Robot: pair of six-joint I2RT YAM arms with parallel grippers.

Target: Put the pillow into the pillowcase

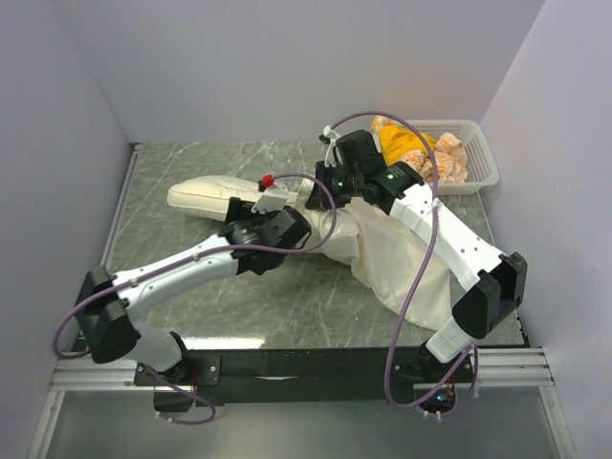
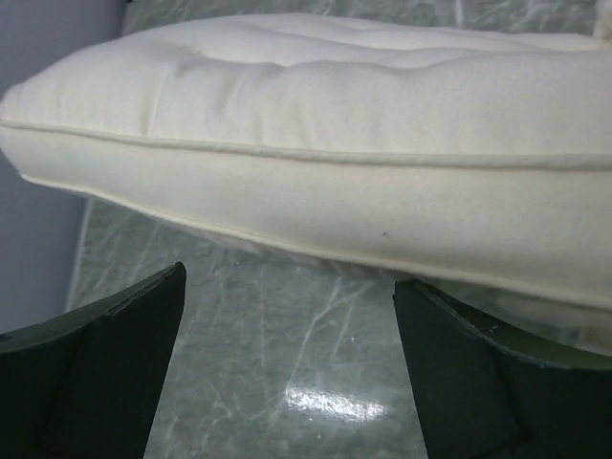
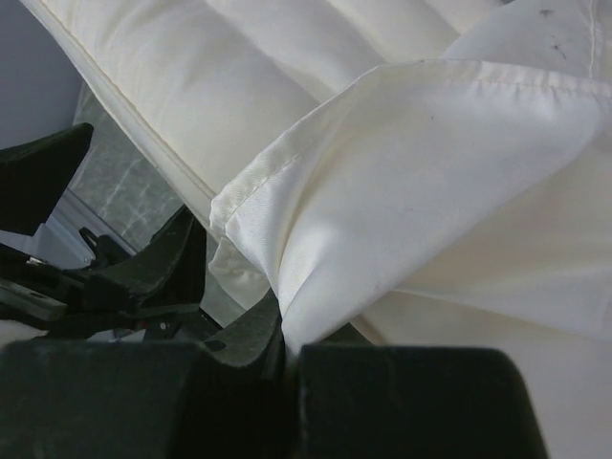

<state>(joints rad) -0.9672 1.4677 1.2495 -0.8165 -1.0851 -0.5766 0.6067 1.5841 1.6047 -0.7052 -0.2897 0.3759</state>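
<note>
Pinching pillowcase point(image 3: 411, 191): right fingers point(image 3: 402, 402) | left fingers point(image 2: 105, 373) spread | pillow point(image 2: 335, 124) cut off rightward

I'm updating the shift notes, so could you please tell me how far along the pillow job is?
Done: the right gripper pinches the pillowcase by its hem. In hand: the left gripper, open, faces the pillow edge, not gripping. Left: the pillow, mostly bare on the table, must go inside.

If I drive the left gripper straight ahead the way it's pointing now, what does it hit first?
Most likely the pillow: its piped side edge fills the left wrist view just beyond the open left gripper, above the bare table. How close it is I can't tell.
</note>
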